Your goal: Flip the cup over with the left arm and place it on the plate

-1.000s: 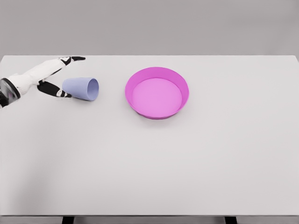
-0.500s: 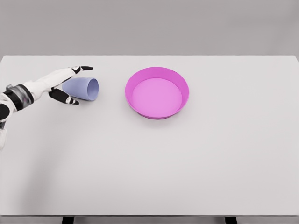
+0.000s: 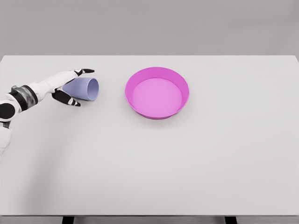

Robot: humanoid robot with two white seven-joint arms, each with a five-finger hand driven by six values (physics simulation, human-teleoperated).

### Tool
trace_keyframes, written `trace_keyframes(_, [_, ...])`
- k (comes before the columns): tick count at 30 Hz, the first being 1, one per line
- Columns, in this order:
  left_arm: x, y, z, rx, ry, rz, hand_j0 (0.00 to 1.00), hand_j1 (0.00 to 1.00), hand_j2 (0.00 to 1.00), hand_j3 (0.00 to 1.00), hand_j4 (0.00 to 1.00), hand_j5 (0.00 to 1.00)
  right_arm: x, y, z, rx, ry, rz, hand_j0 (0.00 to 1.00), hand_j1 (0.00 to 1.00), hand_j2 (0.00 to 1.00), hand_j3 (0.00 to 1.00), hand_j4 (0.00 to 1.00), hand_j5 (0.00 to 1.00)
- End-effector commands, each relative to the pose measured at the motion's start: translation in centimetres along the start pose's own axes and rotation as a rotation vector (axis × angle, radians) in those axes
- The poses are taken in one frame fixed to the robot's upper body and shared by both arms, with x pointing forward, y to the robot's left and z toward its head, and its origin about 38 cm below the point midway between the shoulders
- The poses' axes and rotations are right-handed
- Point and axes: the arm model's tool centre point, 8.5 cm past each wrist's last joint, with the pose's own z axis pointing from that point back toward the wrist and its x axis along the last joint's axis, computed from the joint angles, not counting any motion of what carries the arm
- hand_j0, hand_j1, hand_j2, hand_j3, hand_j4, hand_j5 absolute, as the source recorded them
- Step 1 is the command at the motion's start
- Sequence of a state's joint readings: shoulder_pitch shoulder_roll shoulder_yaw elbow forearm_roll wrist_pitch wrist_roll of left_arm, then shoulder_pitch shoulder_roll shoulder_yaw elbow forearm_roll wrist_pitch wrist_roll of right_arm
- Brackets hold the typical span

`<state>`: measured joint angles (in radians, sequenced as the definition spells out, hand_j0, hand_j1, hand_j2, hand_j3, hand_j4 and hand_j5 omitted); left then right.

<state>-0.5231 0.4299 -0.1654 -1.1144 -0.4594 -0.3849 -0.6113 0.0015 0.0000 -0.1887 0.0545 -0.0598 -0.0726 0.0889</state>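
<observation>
Since half a second ago, the left hand [image 3: 63, 85] has slid a little farther right along the cup [image 3: 84, 88], its fingers [image 3: 84, 71] reaching over the far side and the thumb [image 3: 68, 99] on the near side. Its fingers are spread around the cup's base end, not yet closed on it. That lilac cup lies on its side on the white table [image 3: 149, 163], mouth toward the pink plate [image 3: 157, 92], which sits apart to its right.

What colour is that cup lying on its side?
The cup is pale lavender-blue, seen clearly in the head view.
</observation>
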Motion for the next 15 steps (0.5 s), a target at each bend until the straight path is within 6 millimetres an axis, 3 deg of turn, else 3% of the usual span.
trace_keyframes(1, [0.13,-0.1,-0.16,0.002,-0.005,0.007,1.0,1.0,1.0,1.0,1.0,1.0,-0.01,0.0,0.0,0.0,0.0,0.0,1.0,1.0,1.0,1.0,1.0,1.0])
trace_keyframes(15, [0.81,-0.19,-0.94,-0.012,-0.007,-0.028,1.0,1.0,1.0,1.0,1.0,1.0,0.04,0.0,0.0,0.0,-0.002,0.0,1.0,1.0,1.0,1.0,1.0,1.0])
